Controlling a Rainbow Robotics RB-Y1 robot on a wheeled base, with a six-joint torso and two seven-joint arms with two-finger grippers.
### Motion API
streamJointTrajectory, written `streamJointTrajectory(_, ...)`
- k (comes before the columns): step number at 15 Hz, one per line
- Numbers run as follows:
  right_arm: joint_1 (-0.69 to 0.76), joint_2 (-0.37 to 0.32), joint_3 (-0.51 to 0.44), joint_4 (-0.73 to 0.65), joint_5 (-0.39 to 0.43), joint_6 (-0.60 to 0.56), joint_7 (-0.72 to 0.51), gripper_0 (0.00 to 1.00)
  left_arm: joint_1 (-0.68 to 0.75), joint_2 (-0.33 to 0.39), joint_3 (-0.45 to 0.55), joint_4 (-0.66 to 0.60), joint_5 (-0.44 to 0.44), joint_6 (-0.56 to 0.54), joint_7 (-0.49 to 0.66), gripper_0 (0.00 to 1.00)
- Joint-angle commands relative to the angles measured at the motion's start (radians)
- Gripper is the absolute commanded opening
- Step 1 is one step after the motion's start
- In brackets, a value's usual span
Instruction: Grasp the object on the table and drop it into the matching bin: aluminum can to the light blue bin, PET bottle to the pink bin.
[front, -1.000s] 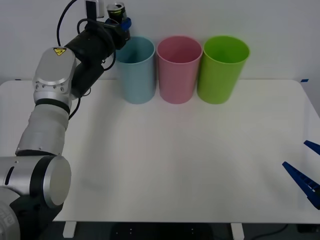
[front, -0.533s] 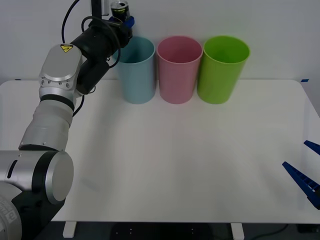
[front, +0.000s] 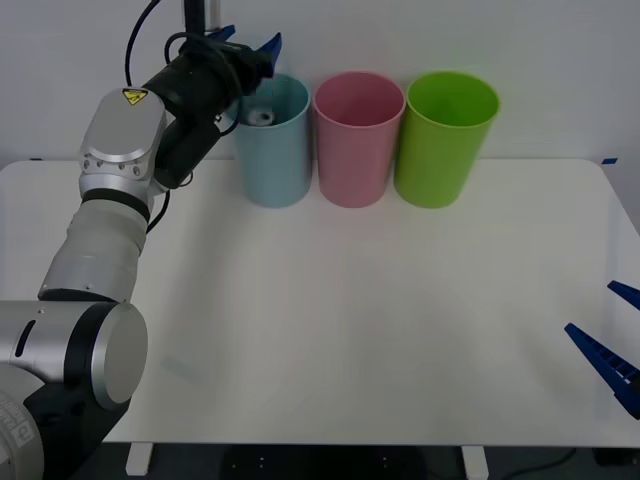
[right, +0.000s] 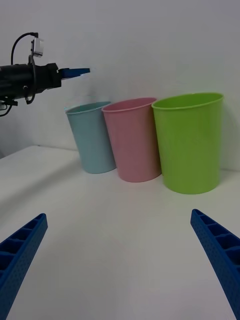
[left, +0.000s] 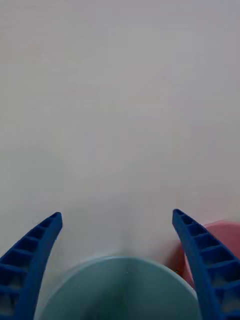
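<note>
Front view, near to far: the right claw (front: 612, 345) waits spread at four o'clock over the desk (front: 380, 320). At eleven o'clock the left claw (front: 247, 44) hangs spread and empty above the light blue bin (front: 273, 160), the aluminum can (front: 262, 117) inside its mouth. The drop looks done; only withdrawal seems left. The pink bin (front: 357, 150) stands beside it.

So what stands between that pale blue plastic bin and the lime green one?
The front view shows the pink round plastic bin between the pale blue bin and lime green bin.
</note>
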Motion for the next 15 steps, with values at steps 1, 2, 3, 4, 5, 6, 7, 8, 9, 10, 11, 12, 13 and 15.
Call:
streamJointTrajectory(1,0.000,0.000,0.000,0.000,0.000,0.000,0.000,1.00,0.002,0.000,0.001,-0.001,0.020,-0.001,-0.002,1.00)
streamJointTrajectory(2,0.000,0.000,0.000,0.000,0.000,0.000,0.000,1.00,0.005,0.000,0.001,-0.001,0.031,-0.003,-0.004,1.00)
streamJointTrajectory(3,0.000,0.000,0.000,0.000,0.000,0.000,0.000,1.00,0.010,0.003,0.001,-0.001,0.046,-0.009,-0.007,1.00)
streamJointTrajectory(4,0.000,0.000,0.000,0.000,0.000,0.000,0.000,1.00,0.017,0.008,0.001,-0.001,0.064,-0.013,-0.012,1.00)
streamJointTrajectory(5,0.000,0.000,0.000,0.000,0.000,0.000,0.000,1.00,0.027,0.016,0.001,-0.001,0.092,-0.030,-0.019,1.00)
streamJointTrajectory(6,0.000,0.000,0.000,0.000,0.000,0.000,0.000,1.00,0.034,0.023,-0.002,-0.003,0.124,-0.047,-0.025,1.00)
streamJointTrajectory(7,0.000,0.000,0.000,0.000,0.000,0.000,0.000,1.00,0.048,0.032,-0.010,-0.007,0.160,-0.056,-0.036,1.00)
streamJointTrajectory(8,0.000,0.000,0.000,0.000,0.000,0.000,0.000,1.00,0.066,0.045,-0.028,-0.018,0.204,-0.062,-0.047,1.00)
streamJointTrajectory(9,0.000,0.000,0.000,0.000,0.000,0.000,0.000,1.00,0.086,0.054,-0.045,-0.038,0.244,-0.066,-0.053,1.00)
streamJointTrajectory(10,0.000,0.000,0.000,0.000,0.000,0.000,0.000,1.00,0.114,0.065,-0.065,-0.064,0.281,-0.069,-0.059,1.00)
streamJointTrajectory(11,0.000,0.000,0.000,0.000,0.000,0.000,0.000,1.00,0.152,0.080,-0.085,-0.104,0.324,-0.073,-0.064,1.00)
streamJointTrajectory(12,0.000,0.000,0.000,0.000,0.000,0.000,0.000,1.00,0.180,0.091,-0.096,-0.134,0.348,-0.076,-0.065,1.00)
streamJointTrajectory(13,0.000,0.000,0.000,0.000,0.000,0.000,0.000,1.00,0.206,0.100,-0.102,-0.162,0.370,-0.089,-0.070,1.00)
streamJointTrajectory(15,0.000,0.000,0.000,0.000,0.000,0.000,0.000,1.00,0.266,0.129,-0.103,-0.219,0.413,-0.138,-0.079,1.00)
